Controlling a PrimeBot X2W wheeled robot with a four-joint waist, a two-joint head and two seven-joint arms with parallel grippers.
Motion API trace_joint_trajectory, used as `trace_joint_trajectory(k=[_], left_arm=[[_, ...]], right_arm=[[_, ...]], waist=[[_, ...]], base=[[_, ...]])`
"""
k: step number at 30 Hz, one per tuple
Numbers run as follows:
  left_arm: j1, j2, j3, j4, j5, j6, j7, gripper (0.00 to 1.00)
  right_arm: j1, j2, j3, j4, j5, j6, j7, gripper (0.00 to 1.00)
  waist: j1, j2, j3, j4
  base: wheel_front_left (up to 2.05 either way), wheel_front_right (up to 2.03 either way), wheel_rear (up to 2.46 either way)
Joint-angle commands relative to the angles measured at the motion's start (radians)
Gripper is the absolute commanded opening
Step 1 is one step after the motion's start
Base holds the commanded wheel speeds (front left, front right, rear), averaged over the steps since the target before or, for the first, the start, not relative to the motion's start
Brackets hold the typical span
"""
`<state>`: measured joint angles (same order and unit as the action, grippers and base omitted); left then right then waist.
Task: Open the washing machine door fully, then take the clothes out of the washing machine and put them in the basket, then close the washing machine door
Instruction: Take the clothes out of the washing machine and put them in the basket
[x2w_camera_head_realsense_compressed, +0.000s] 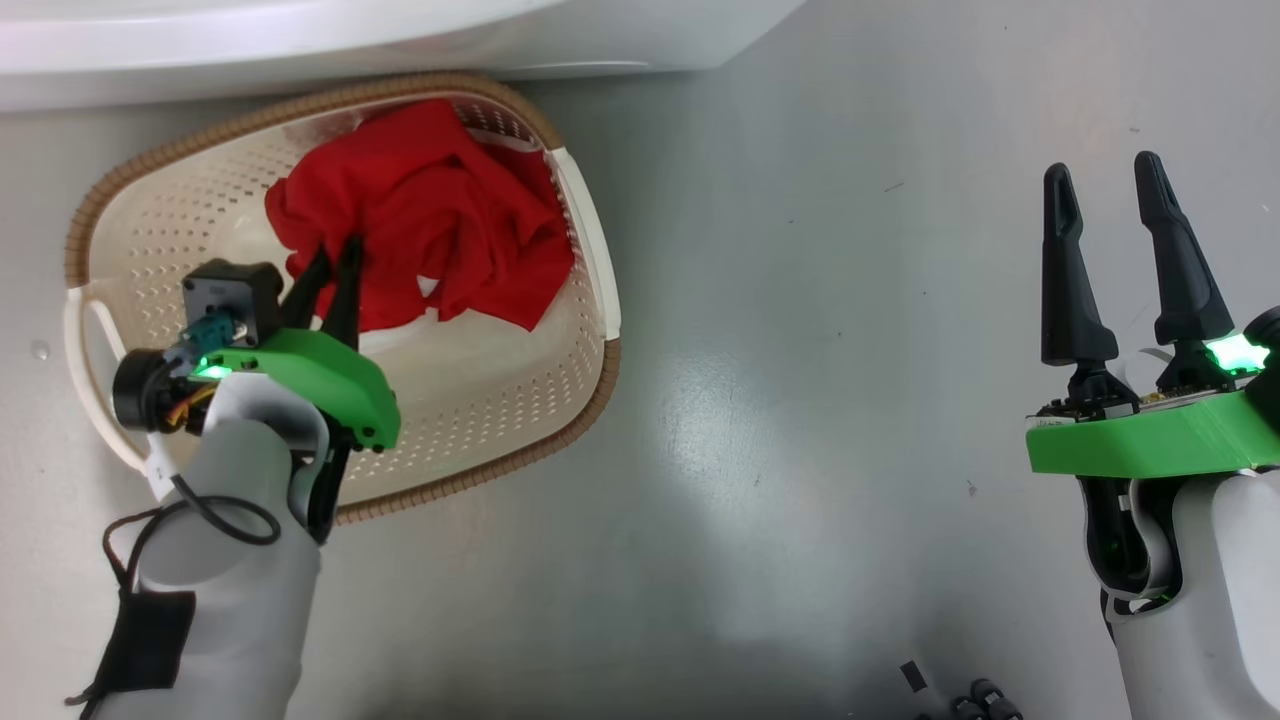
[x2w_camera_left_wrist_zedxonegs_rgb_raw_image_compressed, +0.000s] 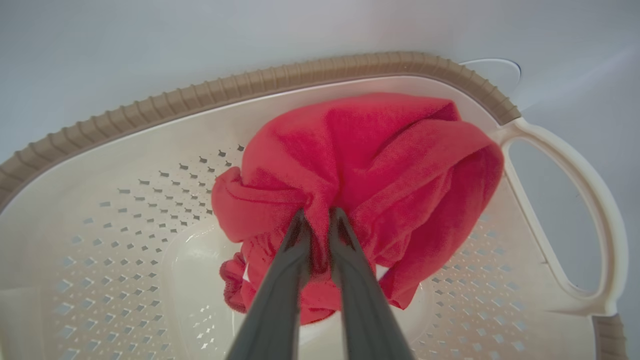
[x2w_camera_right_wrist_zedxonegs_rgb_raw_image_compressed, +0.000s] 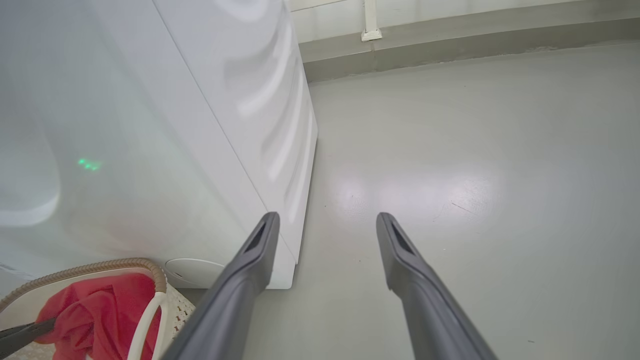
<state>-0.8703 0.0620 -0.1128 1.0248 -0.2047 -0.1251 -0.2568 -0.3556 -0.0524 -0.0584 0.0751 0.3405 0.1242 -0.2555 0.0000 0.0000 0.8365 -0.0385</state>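
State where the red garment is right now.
In the head view the red garment lies inside the basket at upper left, beside the washing machine, its fold pinched by the left gripper.

Floor: smooth grey, glossy finish, faint scuffs and small dark specks; a soft pale glare patch lies on it; grey skirting band runs along the foot of the pale wall; small white fitting sits on the band.
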Motion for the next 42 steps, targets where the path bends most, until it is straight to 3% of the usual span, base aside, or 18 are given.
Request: trace_joint_trajectory(k=[1, 3, 6, 7, 17, 42], left_arm=[[0.017, 0.043, 0.017, -0.005, -0.008, -0.006, -0.005, 0.35], [0.019, 0.043, 0.019, -0.006, -0.011, -0.006, -0.005, 0.48], [0.03, 0.044, 0.023, -0.01, -0.016, -0.006, -0.005, 0.92], [0.037, 0.044, 0.024, -0.011, -0.017, -0.006, -0.005, 1.0], [0.114, 0.063, 0.04, -0.059, -0.027, -0.006, -0.005, 1.0], [0.452, 0.045, 0.141, -0.466, 0.016, -0.006, -0.005, 1.0]], right_arm=[[0.012, 0.002, 0.012, -0.022, -0.006, 0.007, -0.006, 1.0], [0.013, 0.002, 0.01, -0.02, -0.008, 0.007, -0.006, 1.0], [0.016, 0.002, 0.01, -0.015, -0.007, 0.007, -0.006, 1.0], [0.017, 0.002, 0.011, -0.013, -0.006, 0.007, -0.006, 1.0], [0.028, 0.002, 0.019, 0.013, 0.006, 0.007, -0.006, 1.0], [0.186, 0.0, 0.026, 0.086, -0.009, 0.007, -0.006, 1.0]], waist=[[0.0, 0.0, -0.004, 0.001], [0.0, 0.0, -0.012, 0.003], [0.0, 0.0, -0.031, 0.005], [0.0, 0.0, -0.04, 0.005], [0.0, 0.0, -0.14, -0.003], [0.0, 0.0, -0.516, 0.0]], base=[[0.0, 0.0, 0.0], [0.0, 0.0, 0.0], [0.0, 0.0, 0.0], [0.0, 0.0, 0.0], [0.0, 0.0, 0.0], [0.0, 0.0, 0.0]])
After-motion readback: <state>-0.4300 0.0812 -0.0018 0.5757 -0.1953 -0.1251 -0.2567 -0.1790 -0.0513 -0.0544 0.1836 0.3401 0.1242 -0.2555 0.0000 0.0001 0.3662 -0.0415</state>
